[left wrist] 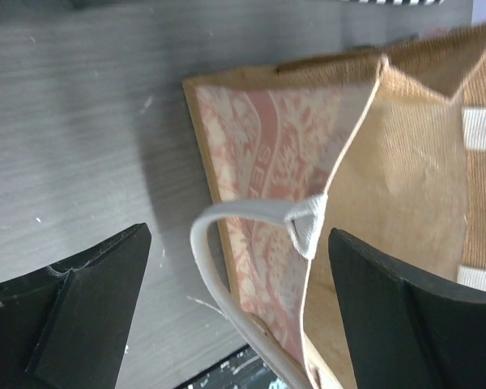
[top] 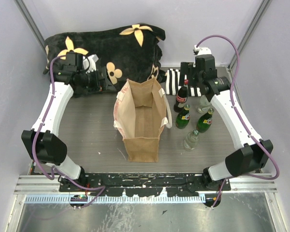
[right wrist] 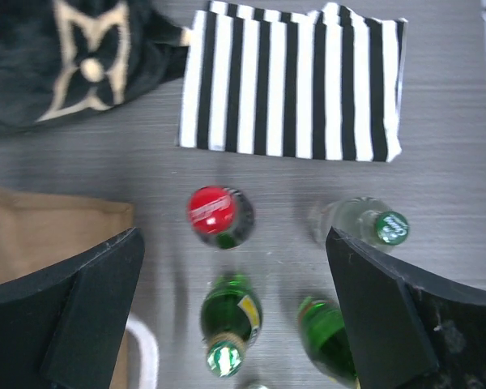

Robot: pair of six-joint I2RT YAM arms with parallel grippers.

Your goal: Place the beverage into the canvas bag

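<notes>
The canvas bag (top: 141, 126) stands open in the middle of the table, tan with cream handles and pinkish sides. Several bottles stand to its right: a cola bottle with a red cap (top: 181, 98), two green bottles (top: 183, 116) (top: 205, 120) and two clear ones (top: 203, 103) (top: 191, 140). My left gripper (top: 112, 83) is open over the bag's far left rim; in the left wrist view (left wrist: 239, 312) the pink side (left wrist: 267, 154) and a cream handle (left wrist: 219, 212) lie between the jaws. My right gripper (top: 187, 80) is open and empty above the bottles; its view (right wrist: 235, 316) shows the red cap (right wrist: 215, 212) and a green bottle (right wrist: 231, 314) below.
A black flowered blanket (top: 106, 46) lies at the back left. A black-and-white striped cloth (top: 176, 81) lies behind the bottles, also in the right wrist view (right wrist: 292, 81). Grey walls close in both sides.
</notes>
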